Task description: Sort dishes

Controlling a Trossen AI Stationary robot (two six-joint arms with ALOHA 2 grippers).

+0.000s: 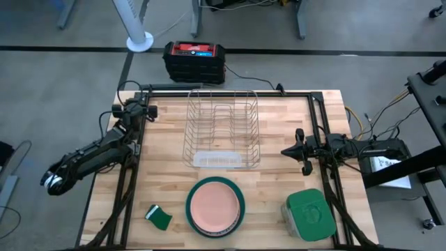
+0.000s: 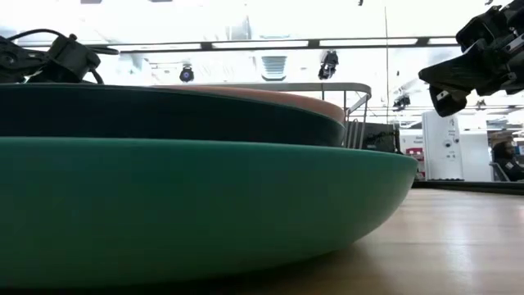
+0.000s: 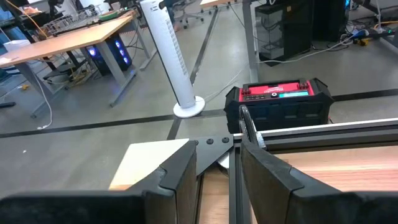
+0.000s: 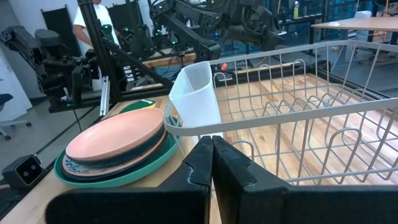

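Dark fingers of the left hand (image 3: pixel 214 180) stand a little apart with nothing between them, above the bench's (image 1: pixel 279 181) far left corner. The right hand (image 1: pixel 301 151) is pressed shut and empty, hovering beside the wire rack (image 1: pixel 223 129). Four plates sit stacked at the near edge: the pink plate (image 1: pixel 214 205) on top, then the dark teal plate (image 4: pixel 134 158), the patterned white plate (image 4: pixel 69 168) and the green plate (image 4: pixel 146 168) lowest. A clear cup (image 4: pixel 198 93) hangs on the rack, which holds no plates.

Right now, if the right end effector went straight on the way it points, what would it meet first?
Most likely the dish rack: the shut right end effector points at its near wire rim beside the white cutlery cup. Depth is unclear.
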